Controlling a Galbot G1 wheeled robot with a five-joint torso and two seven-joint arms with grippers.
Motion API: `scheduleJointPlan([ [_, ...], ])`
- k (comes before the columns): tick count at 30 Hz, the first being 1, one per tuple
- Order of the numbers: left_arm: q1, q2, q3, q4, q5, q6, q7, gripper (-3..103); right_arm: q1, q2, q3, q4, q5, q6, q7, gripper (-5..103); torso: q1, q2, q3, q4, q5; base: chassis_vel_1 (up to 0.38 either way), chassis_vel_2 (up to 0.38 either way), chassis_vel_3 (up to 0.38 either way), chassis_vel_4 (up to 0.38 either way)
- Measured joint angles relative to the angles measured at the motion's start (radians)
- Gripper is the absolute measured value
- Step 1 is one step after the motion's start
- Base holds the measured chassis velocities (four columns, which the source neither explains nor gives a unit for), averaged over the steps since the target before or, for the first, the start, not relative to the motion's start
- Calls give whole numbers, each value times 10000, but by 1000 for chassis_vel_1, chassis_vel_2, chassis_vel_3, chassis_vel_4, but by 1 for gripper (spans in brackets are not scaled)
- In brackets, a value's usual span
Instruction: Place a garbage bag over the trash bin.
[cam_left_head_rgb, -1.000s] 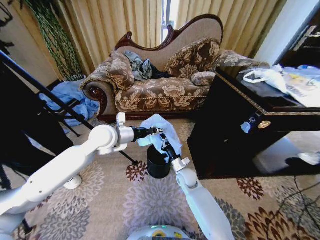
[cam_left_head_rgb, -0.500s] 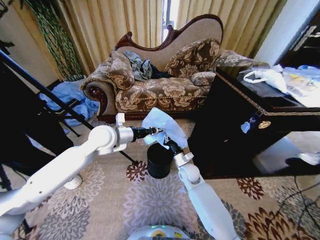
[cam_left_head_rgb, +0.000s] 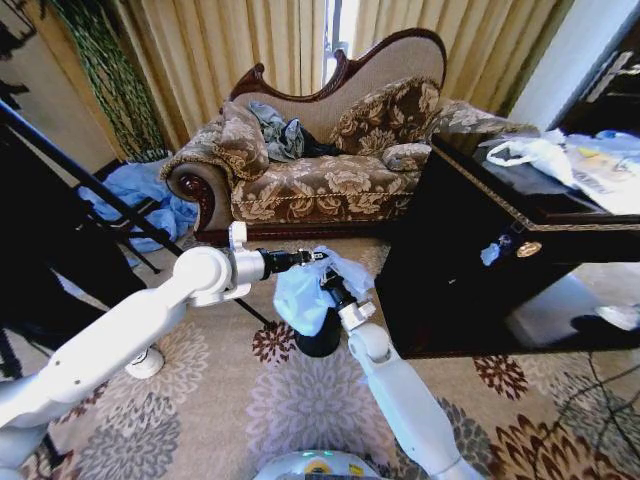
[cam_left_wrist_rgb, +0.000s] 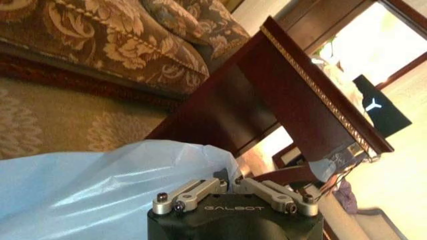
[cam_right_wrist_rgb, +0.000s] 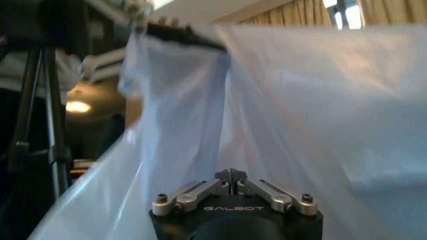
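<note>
Gripping the garbage bag (cam_left_head_rgb: 303, 296) with left gripper (cam_left_head_rgb: 316, 259) and right gripper (cam_left_head_rgb: 323, 283) — both clamped on its film — hanging it against the trash bin (cam_left_head_rgb: 322, 342), likely readying its mouth.

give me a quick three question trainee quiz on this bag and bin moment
1. True or false: the thin pale blue translucent garbage bag lies flat on the carpet.
2. Which grippers hold the bag? A) left only B) right only C) both
3. What stands under the bag?

Key:
1. False; it hangs over the small black cylindrical trash bin.
2. C: the left gripper and the right gripper are both shut on it.
3. The trash bin.
</note>
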Motion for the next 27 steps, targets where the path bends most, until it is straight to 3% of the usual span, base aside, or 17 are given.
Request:
scheduleJointPlan([
  [12, -125, -104, -195, 254, 73, -127, 91, 0, -607, -37, -456, 384, -196, -15, -52, 0, 0, 0, 0, -1, 0, 0, 0, 0, 0],
  [27, -157, -584, 89, 369, 272, -254, 24, 0, -137, 687, -644, 204, -327, -348, 385, 0, 0, 0, 0, -1, 0, 0, 0, 0, 0],
])
